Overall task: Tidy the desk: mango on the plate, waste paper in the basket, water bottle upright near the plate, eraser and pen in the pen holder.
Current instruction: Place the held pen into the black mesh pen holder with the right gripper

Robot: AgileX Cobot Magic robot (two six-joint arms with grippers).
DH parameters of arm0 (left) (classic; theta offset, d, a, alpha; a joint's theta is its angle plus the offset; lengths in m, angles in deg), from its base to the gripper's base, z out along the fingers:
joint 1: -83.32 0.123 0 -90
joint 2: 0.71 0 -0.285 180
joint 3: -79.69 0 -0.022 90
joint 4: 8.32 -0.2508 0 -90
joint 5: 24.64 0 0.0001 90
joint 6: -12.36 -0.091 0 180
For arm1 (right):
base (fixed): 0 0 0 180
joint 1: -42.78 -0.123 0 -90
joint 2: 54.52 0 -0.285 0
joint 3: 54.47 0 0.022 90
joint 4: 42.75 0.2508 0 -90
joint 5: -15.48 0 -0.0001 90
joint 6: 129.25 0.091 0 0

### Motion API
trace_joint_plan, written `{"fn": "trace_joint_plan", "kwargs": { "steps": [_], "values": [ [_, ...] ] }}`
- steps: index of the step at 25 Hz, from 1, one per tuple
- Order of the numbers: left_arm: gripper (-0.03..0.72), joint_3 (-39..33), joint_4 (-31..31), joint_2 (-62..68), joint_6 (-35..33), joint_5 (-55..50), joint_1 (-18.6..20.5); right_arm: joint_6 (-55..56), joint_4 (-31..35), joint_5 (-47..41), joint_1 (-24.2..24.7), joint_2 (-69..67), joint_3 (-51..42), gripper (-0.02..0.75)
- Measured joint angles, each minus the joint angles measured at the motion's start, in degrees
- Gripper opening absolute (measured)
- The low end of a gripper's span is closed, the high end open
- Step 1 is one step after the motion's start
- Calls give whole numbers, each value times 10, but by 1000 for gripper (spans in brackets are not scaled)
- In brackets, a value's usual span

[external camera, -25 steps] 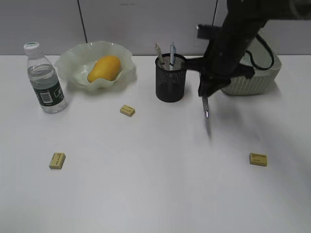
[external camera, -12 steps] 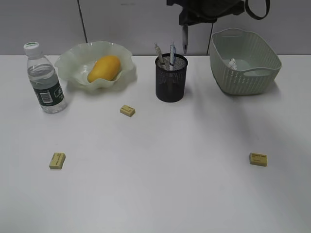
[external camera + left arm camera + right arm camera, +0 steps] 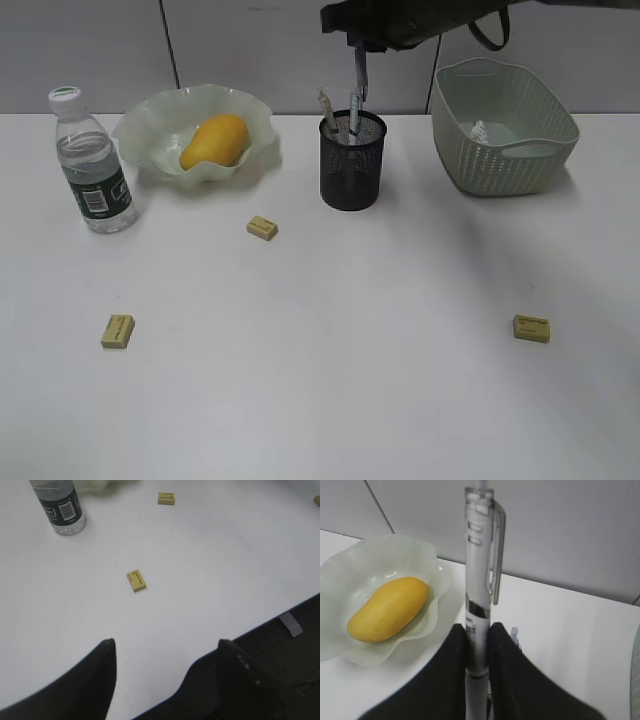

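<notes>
**Pen poised over the pen holder**

Above the pen holder (image 3: pixel 352 160), the right claw (image 3: pixel 476 652) is pinched shut on a pen (image 3: pixel 359 76), holding it upright by the lower barrel with the clip end up in the right wrist view. In the exterior view its lower end hangs just over the cup's rim, beside two pens already standing inside.

The pen looks light, stiff and smooth, so a pinch on the barrel could let it slip or swing; the hold near one end seems apt for dropping it straight in. The mesh cup is probably light too and may tip if knocked.

The left claw (image 3: pixel 165 647) hovers wide open and empty, high over the worktop (image 3: pixel 330 390), well in front of the cup.

Left of the cup, the mango (image 3: pixel 214 140) lies in the plate (image 3: pixel 140 125), the bottle (image 3: pixel 92 165) upright beside it. Three erasers (image 3: pixel 262 228) (image 3: pixel 117 331) (image 3: pixel 531 328) lie in front of the cup. Right of it, paper (image 3: pixel 480 131) sits in the basket (image 3: pixel 505 165).
</notes>
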Motion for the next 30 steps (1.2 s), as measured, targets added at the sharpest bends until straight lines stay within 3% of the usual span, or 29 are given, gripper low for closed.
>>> {"fn": "trace_joint_plan", "kwargs": {
  "steps": [16, 18, 24, 30],
  "values": [
    [470, 0, 0, 0, 0, 0, 0, -4, -24, 46, 0, -86, 0, 123],
    [470, 0, 0, 0, 0, 0, 0, -4, -30, 46, 0, -88, 0, 163],
    [469, 0, 0, 0, 0, 0, 0, -5, -41, 22, 0, -89, 1, 470],
    [468, 0, 0, 0, 0, 0, 0, -5, -44, -111, 0, -77, 31, 519]
  ]
}}
